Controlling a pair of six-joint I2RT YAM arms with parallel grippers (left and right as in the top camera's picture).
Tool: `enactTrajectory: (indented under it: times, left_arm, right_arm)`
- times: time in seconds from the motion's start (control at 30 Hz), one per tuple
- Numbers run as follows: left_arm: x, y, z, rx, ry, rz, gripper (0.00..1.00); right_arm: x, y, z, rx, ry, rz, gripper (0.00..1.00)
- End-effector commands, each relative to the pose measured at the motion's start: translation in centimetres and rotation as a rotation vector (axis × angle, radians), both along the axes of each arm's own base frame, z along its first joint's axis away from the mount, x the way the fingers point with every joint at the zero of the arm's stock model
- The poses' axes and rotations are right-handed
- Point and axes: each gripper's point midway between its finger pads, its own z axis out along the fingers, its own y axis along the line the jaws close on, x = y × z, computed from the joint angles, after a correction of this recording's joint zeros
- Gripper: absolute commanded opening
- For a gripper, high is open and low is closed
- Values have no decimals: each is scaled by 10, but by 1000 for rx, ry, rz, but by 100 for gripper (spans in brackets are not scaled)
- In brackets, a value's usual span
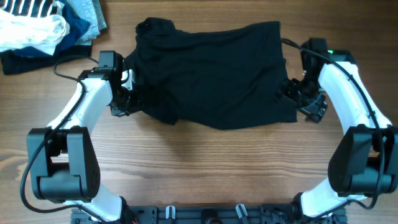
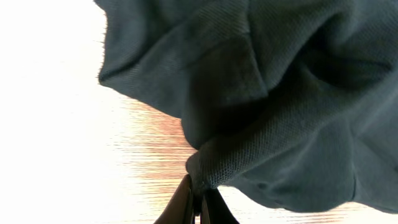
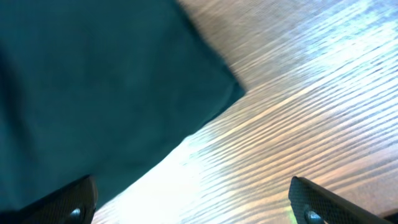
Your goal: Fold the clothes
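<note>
Two arms, both bent inward with elbows out, one on each side of the single black garment [image 1: 211, 74], which lies spread across the middle of the table [image 1: 205, 174]. My left claw [image 2: 198, 202] sits at the garment's left edge. The wrist view shows what overhead hides: the jaws pinched tight on a bunched fold. My right claw [image 3: 191, 190] gapes wide at the lower right corner, gripping nothing, with bare wood between the fingers. One heap of other clothes [image 1: 43, 28] lies in the far left corner.
</note>
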Motion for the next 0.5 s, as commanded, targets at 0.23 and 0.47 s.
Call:
enactTrajectory:
  times: [0.23, 0.47]
  left_arm:
    - [-1, 5, -3, 12, 13, 26, 4]
    - [-3, 5, -4, 12, 19, 26, 4]
  right_arm:
    - [4, -3, -23, 101, -53, -12, 92]
    - [3, -3, -38, 96, -70, -50, 90]
